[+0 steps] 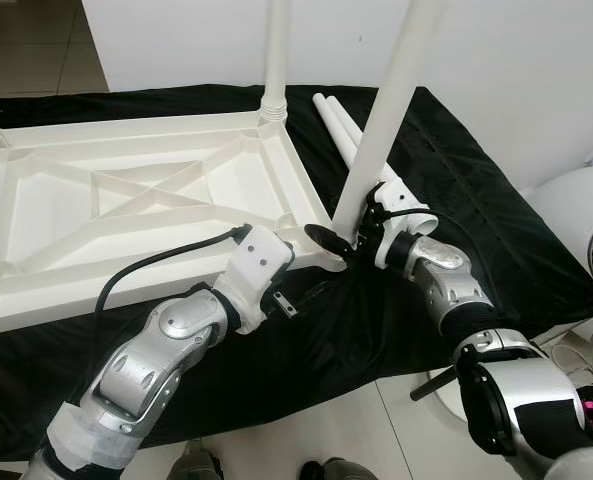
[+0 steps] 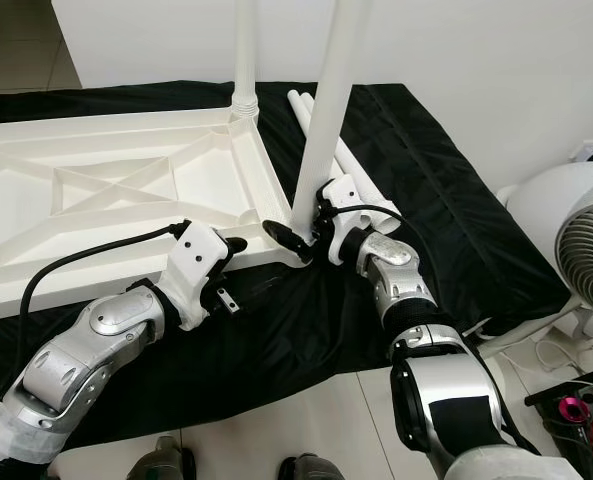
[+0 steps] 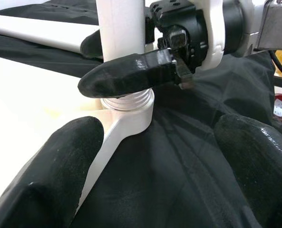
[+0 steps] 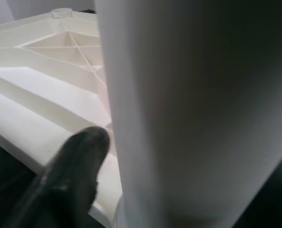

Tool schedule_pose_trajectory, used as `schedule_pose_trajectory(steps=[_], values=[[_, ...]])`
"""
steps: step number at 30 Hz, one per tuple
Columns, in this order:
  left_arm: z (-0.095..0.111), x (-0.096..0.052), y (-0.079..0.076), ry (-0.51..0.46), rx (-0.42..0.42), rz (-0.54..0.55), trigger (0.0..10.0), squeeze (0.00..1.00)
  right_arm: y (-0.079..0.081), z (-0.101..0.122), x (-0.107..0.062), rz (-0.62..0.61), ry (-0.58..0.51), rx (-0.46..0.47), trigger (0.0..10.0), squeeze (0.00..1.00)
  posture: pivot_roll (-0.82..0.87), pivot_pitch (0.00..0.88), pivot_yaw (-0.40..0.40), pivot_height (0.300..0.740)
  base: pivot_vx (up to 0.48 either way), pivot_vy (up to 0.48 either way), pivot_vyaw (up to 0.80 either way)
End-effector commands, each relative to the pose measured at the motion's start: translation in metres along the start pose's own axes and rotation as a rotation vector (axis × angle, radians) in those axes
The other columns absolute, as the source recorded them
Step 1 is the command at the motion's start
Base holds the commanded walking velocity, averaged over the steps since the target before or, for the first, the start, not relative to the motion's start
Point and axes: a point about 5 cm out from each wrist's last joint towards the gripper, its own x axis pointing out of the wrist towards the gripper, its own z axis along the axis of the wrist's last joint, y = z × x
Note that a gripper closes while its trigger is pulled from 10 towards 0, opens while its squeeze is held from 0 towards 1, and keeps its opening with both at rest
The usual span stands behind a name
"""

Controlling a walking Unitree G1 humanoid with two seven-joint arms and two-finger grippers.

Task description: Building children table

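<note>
The white table top [image 1: 126, 215] lies upside down on a black cloth [image 1: 476, 220]. One white leg [image 1: 276, 50] stands upright in its far right corner. A second leg [image 1: 381, 130] stands tilted at the near right corner, its threaded end [image 3: 129, 102] at the socket. My right gripper [image 1: 348, 238] is open around this leg just above the thread; one finger [image 3: 131, 73] wraps its front. My left gripper [image 3: 164, 180] is open just in front of that corner, low over the cloth, with nothing between its fingers. Two loose legs [image 1: 338, 125] lie on the cloth behind.
A white fan [image 2: 576, 260] stands on the floor to the right, with a pink device [image 2: 576, 410] near it. A white wall [image 1: 496, 60] rises behind the cloth. A black cable [image 1: 146, 270] runs along my left arm. Tiled floor shows in front.
</note>
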Motion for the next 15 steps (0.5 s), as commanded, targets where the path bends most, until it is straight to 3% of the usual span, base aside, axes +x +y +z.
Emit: schedule_pose_trajectory(steps=[1, 2, 12, 13, 14, 15], values=[[0.001, 0.0011, -0.0065, -0.002, 0.006, -0.106, 10.0, 0.0, 0.0013, -0.0009, 0.0016, 0.008, 0.012, -0.011, 4.2, 0.0, 0.03, 0.075, -0.085, 0.74, 0.0, 0.0, 0.0], [0.0012, 0.001, -0.0066, -0.003, 0.006, -0.105, 10.0, 0.0, 0.0013, -0.0019, 0.0013, 0.003, 0.014, -0.008, 0.3, 0.0, 0.02, 0.077, -0.083, 0.74, 0.0, 0.0, 0.0], [0.0021, 0.0005, -0.0053, -0.003, 0.004, -0.103, 10.0, 0.0, -0.0001, -0.0075, -0.0026, -0.022, 0.023, 0.016, 0.0, 0.0, 0.02, 0.083, -0.081, 0.74, 0.0, 0.0, 0.0], [0.0021, -0.0001, -0.0051, -0.002, 0.003, -0.102, 10.0, 0.0, -0.0001, -0.0094, -0.0035, -0.033, 0.029, 0.015, 6.4, 0.0, 0.02, 0.085, -0.081, 0.74, 0.0, 0.0, 0.0], [0.0021, -0.0005, -0.005, -0.001, 0.003, -0.101, 10.0, 0.0, 0.0, -0.0106, -0.004, -0.042, 0.033, 0.013, 10.0, 0.0, 0.02, 0.085, -0.081, 0.74, 0.0, 0.0, 0.0], [0.0021, -0.0005, -0.005, -0.001, 0.003, -0.101, 10.0, 0.0, 0.0, -0.0106, -0.004, -0.042, 0.033, 0.013, 10.0, 0.0, 0.02, 0.085, -0.081, 0.74, 0.0, 0.0, 0.0]])
